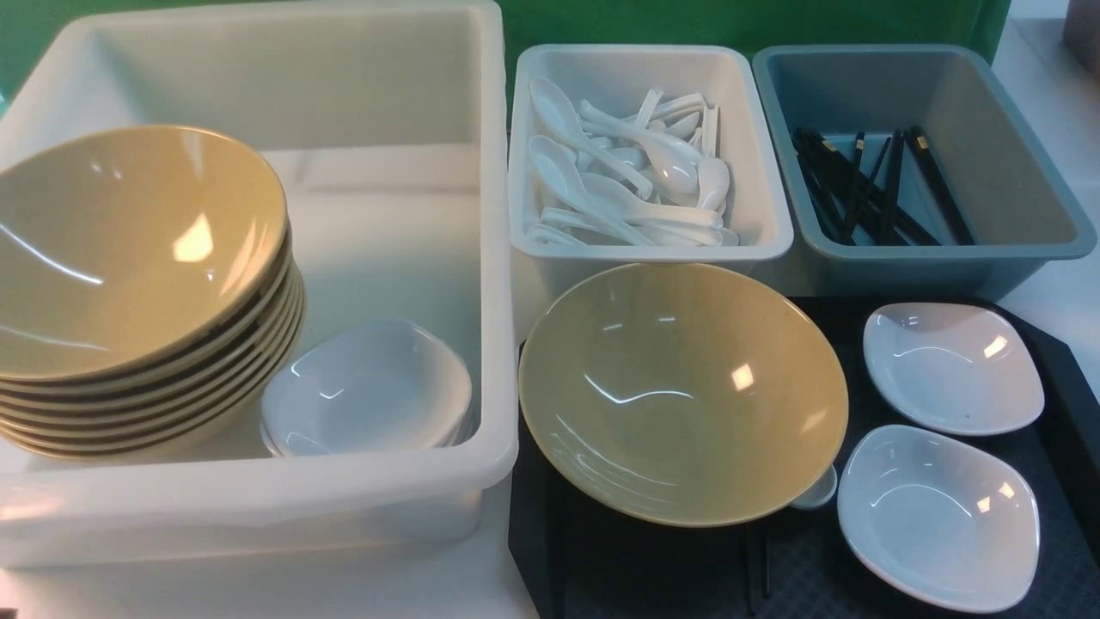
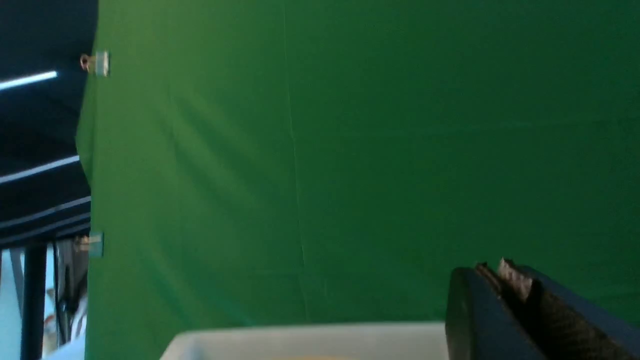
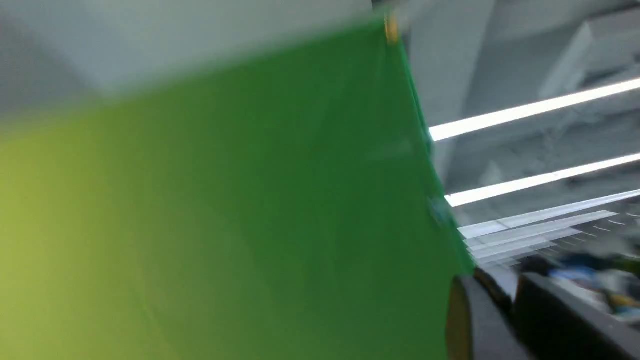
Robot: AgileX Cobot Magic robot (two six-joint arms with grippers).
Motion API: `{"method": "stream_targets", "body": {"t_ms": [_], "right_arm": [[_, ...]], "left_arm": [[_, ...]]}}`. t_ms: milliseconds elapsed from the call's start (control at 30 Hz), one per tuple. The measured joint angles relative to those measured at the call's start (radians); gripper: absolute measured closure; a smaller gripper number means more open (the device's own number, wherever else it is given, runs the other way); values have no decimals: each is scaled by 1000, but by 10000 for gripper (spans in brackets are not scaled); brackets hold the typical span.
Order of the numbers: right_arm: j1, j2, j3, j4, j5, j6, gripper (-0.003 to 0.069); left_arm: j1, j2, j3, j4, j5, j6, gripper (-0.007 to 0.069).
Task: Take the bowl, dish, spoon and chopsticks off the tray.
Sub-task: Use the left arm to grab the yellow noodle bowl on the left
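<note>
The mustard-yellow bowl (image 1: pixel 683 391) sits on the left part of the black tray (image 1: pixel 1061 378). Two white dishes (image 1: pixel 952 367) (image 1: pixel 939 516) lie on the tray to its right. The white spoon (image 1: pixel 818 492) pokes out from under the bowl's right rim, its handle hidden. The black chopsticks (image 1: pixel 756 572) show as thin ends below the bowl's near edge. Neither gripper shows in the front view. My left gripper (image 2: pixel 495 267) is shut and empty, facing the green backdrop. My right gripper (image 3: pixel 505 287) is blurred, empty, with a narrow gap between its jaws.
A big white tub (image 1: pixel 494 258) at the left holds a stack of yellow bowls (image 1: pixel 142 284) and white dishes (image 1: pixel 369 387). Behind the tray, a white tub (image 1: pixel 778 215) holds plain spoons and a grey tub (image 1: pixel 1048 215) holds black chopsticks.
</note>
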Motion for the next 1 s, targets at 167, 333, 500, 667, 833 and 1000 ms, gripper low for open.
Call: {"method": "stream_targets", "body": {"t_ms": [167,333,500,667,833,1000], "right_arm": [[0,0,0,0,-21,147,516],[0,0,-98,2,203,86,547],[0,63,-318,1,509,-193,620],[0,251,-462,0,849,-390,622],[24,362,-469,0,1112,-410,622],[77,440,-469,0,1395,-511,622]], "left_arm": [[0,0,0,-37,-163,-95,614],[0,9,-185,-56,1,-190,614],[0,166,-479,-38,309,-109,614],[-30,468,-634,-41,510,-64,614],[-144,662,-788,-112,787,-46,614],[-346,898,-988,-213,1097,122,614]]}}
